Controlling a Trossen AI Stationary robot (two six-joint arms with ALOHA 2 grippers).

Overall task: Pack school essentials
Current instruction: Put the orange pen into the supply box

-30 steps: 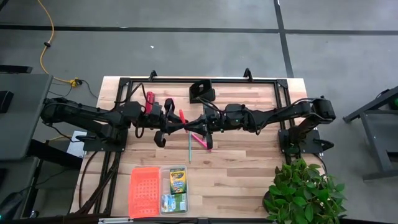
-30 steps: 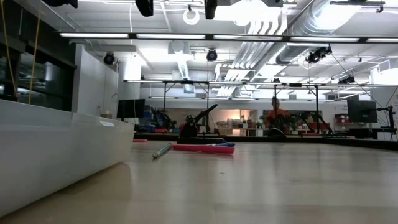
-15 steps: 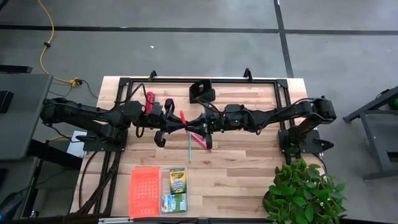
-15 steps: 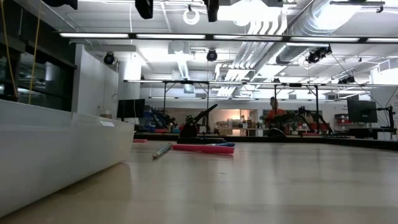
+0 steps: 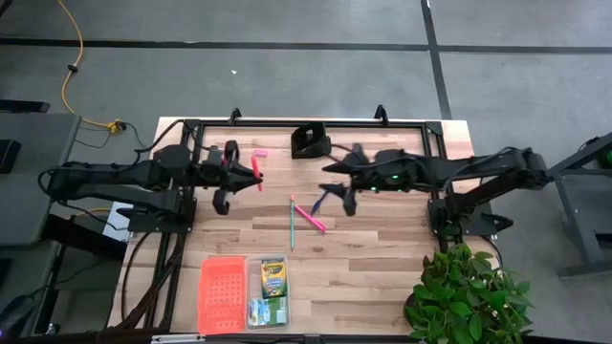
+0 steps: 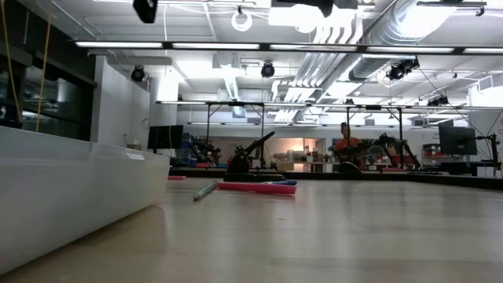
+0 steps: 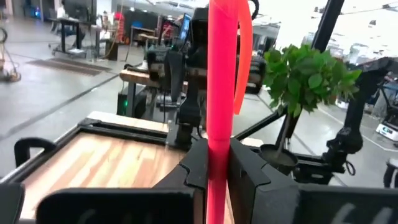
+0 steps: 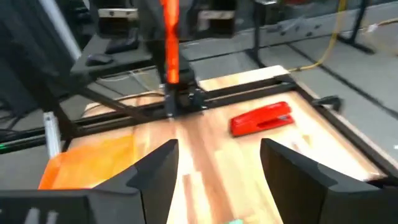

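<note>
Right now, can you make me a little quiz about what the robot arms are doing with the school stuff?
1. True or false: the left gripper is shut on the red pen.
2. Where does the crayon box lie? A) in the clear tray; B) on the bare wood; C) on the floor.
3. Fill the gap: the right gripper is ____ and holds nothing.
Key: 1 true; 2 A; 3 open.
</note>
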